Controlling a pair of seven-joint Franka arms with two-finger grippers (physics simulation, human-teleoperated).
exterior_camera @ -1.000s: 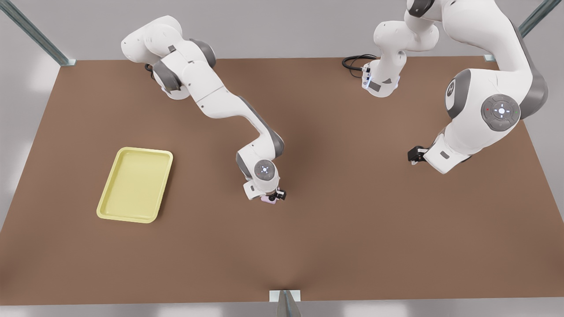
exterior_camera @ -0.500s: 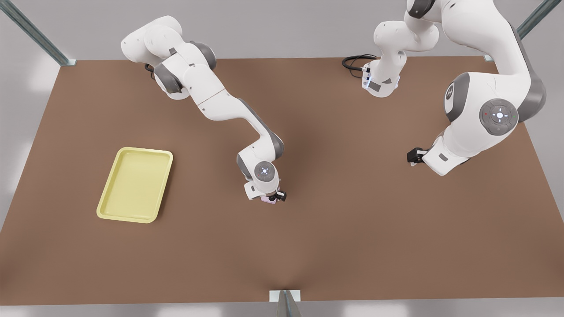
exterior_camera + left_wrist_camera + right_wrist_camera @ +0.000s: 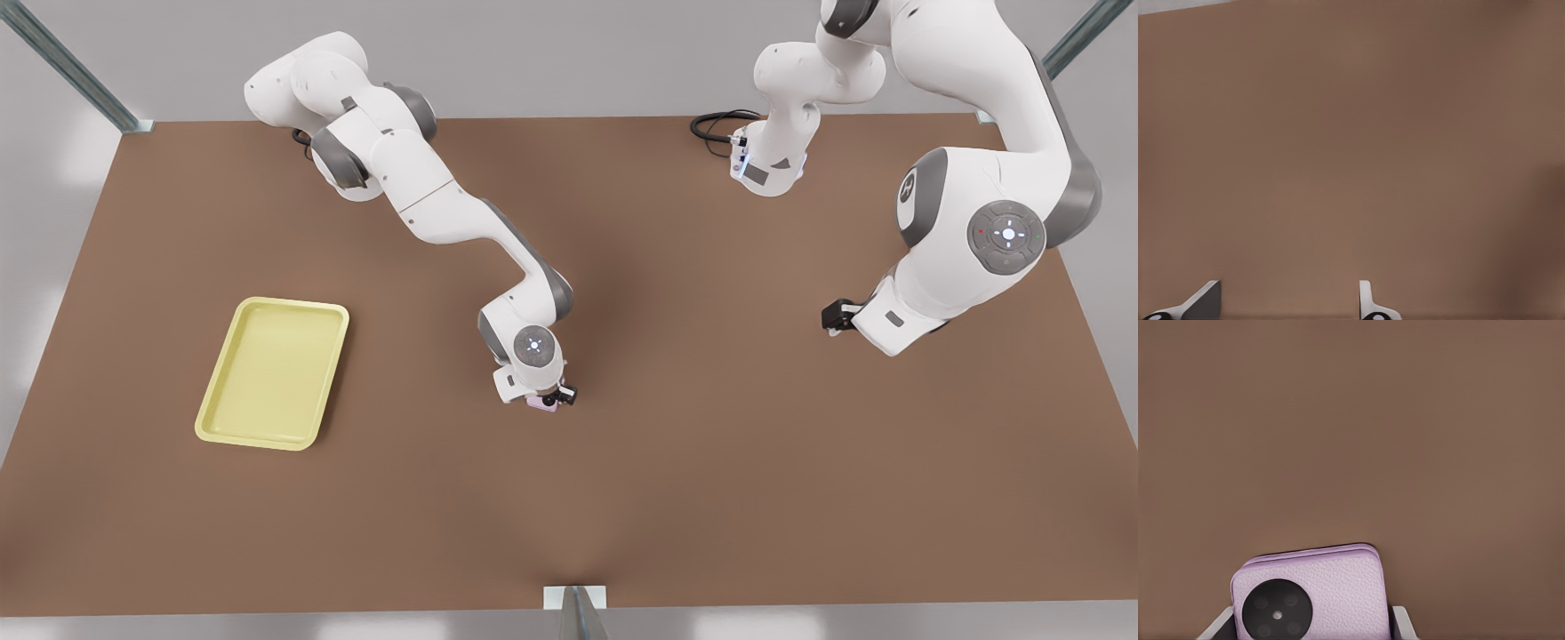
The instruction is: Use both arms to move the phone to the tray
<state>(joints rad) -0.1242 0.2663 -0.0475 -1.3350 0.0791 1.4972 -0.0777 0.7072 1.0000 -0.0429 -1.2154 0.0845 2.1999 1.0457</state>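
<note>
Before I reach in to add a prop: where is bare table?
The table is bare between the tray and the right tool gripping the phone, and along the whole near edge. The open left tool hovers at the front view's right; cables crowd the far edge.

Open table beside the tray
Bare table stretches from the tray towards the phone; nothing stands between.
</note>
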